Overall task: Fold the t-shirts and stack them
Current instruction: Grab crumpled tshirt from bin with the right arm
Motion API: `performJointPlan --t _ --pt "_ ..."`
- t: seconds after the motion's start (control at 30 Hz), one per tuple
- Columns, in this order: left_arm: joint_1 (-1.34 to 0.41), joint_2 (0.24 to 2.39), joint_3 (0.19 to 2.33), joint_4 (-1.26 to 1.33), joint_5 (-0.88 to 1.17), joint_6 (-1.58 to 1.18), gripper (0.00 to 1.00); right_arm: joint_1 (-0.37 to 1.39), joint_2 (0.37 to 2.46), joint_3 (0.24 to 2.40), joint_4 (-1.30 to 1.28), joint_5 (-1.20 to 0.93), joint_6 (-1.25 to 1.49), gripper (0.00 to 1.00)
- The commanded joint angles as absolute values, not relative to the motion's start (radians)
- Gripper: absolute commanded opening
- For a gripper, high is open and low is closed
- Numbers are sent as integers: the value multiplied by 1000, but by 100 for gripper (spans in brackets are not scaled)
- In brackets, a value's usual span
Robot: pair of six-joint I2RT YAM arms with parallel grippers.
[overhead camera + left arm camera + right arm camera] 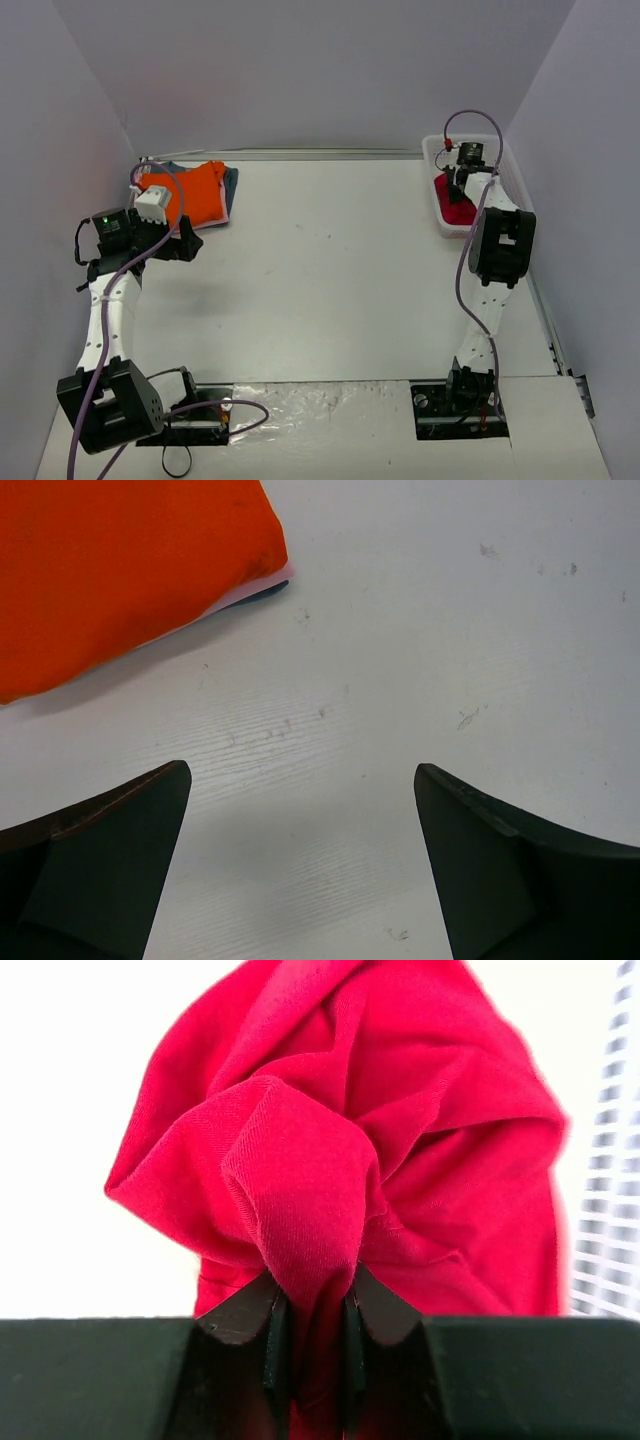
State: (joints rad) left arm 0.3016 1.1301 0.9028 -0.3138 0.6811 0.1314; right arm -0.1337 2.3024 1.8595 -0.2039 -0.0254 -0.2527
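The right jaws are pinched almost closed on a bunched fold of the crimson t-shirt [340, 1160], which rises crumpled just beyond them, with the white mesh basket [610, 1160] wall to their right; the left jaws stand wide apart, holding nothing, above the table [400, 660]; ahead of them and to their left lies the folded orange t-shirt [120, 570], atop the pale pink t-shirt [280, 578] and the grey-blue t-shirt [232, 185], of which only edges show.

Beneath the folded bright orange cloth t-shirt [195, 192], the pale pink cloth shirt [230, 598] and grey-blue cloth shirt [233, 183] show edges only.
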Motion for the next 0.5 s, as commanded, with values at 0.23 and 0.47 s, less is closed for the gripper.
performJointPlan --t 0.23,0.47 --pt "313 1086 897 -284 722 147 94 47 2005 1612 198 423 -379 0" --pt "316 1074 896 -281 738 149 94 201 1901 1516 531 794 -570 0"
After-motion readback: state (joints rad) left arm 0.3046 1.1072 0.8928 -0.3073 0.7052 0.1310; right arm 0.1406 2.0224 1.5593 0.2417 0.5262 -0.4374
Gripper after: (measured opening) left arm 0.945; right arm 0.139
